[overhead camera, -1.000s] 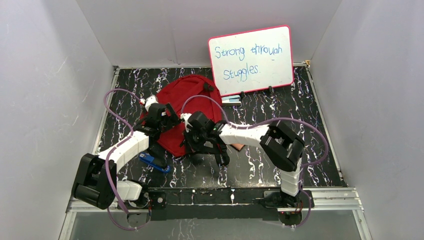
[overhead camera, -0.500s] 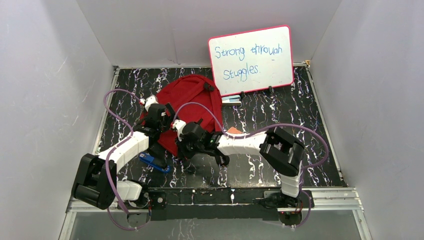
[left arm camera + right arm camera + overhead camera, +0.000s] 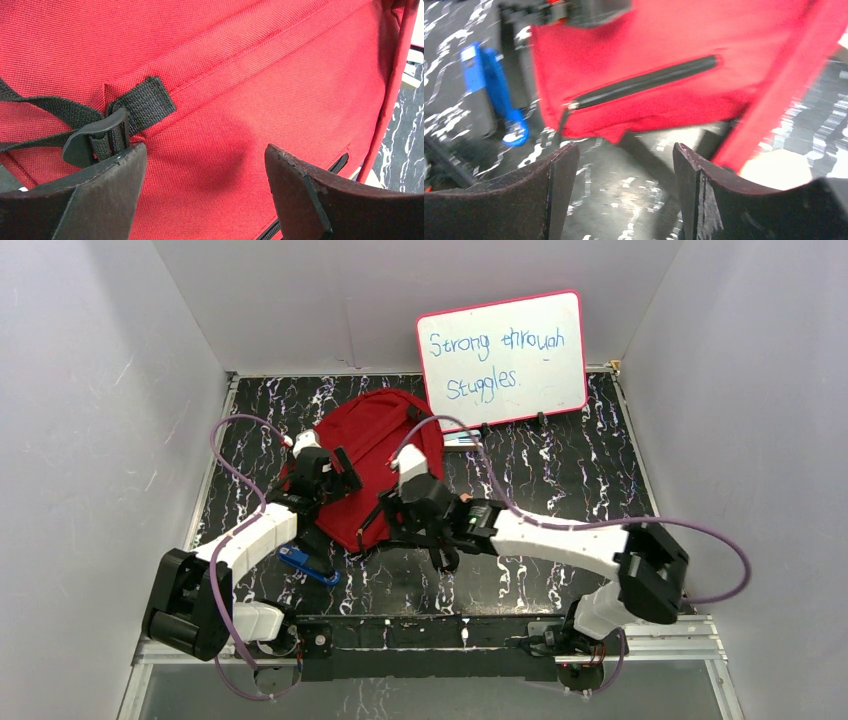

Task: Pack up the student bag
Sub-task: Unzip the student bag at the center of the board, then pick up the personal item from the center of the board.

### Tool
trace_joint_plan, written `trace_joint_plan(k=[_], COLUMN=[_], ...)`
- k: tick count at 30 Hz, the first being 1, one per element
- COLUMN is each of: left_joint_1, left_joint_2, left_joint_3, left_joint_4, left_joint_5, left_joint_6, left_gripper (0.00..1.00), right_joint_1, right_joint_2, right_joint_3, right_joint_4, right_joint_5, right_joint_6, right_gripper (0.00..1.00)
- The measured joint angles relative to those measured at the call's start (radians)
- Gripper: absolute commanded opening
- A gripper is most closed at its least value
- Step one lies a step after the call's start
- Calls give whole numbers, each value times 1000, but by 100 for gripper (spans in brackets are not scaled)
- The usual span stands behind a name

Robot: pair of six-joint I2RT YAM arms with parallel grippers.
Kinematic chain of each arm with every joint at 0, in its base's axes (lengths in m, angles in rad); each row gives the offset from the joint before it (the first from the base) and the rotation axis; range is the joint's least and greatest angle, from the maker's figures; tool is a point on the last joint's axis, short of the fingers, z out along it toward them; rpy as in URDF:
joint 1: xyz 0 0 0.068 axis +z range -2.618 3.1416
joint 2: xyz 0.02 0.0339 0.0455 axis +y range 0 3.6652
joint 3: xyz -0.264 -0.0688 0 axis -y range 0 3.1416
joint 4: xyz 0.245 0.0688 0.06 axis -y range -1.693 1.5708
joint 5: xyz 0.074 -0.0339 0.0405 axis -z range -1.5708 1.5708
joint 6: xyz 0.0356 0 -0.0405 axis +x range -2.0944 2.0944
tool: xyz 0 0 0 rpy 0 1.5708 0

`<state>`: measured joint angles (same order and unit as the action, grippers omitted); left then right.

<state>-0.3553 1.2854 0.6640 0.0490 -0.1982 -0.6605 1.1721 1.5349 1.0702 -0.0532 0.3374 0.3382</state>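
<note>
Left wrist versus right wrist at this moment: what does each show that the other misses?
Only the left wrist: a black webbing strap with a black plastic buckle on the large red fabric backpack. Only the right wrist: a small blue plastic object lying on the black marbled table beside the backpack. Both: the backpack, a black zipper, the table, and open jaws, on the left gripper and right gripper.

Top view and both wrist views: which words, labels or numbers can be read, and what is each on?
"Strong through": upper line, blue handwriting on the whiteboard.
"Stuggles.": lower line on the same board, spelled that way.
Bag: no label or print shows in any view.
Blue item: blurred in the right wrist view and too small from the top; nothing readable.
</note>
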Motion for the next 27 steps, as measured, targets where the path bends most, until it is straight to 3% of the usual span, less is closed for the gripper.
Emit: trace_joint_plan(k=[4, 8, 12, 18, 27], left_joint_1=[0, 0, 0, 0, 0], left_joint_2=[0, 0, 0, 1, 2], left_joint_3=[7, 17, 22, 23, 24], left_joint_4=[-11, -25, -35, -37, -37], left_joint_5=[13, 27, 36, 43, 49], left_joint_6=[34, 63, 77, 79, 85], left_gripper=[85, 85, 85, 85, 85], right_joint_1=[-82, -300, -550, -676, -879], right_joint_2=[-116, -190, -183, -114, -95], right_joint_3=[-24, -89, -119, -125, -219], right_joint_4=[-110, -198, -294, -372, -331], right_joint_5=[134, 121, -5, -229, -528], right_joint_6=[47, 76, 54, 10, 3], right_gripper=[82, 83, 86, 88, 71])
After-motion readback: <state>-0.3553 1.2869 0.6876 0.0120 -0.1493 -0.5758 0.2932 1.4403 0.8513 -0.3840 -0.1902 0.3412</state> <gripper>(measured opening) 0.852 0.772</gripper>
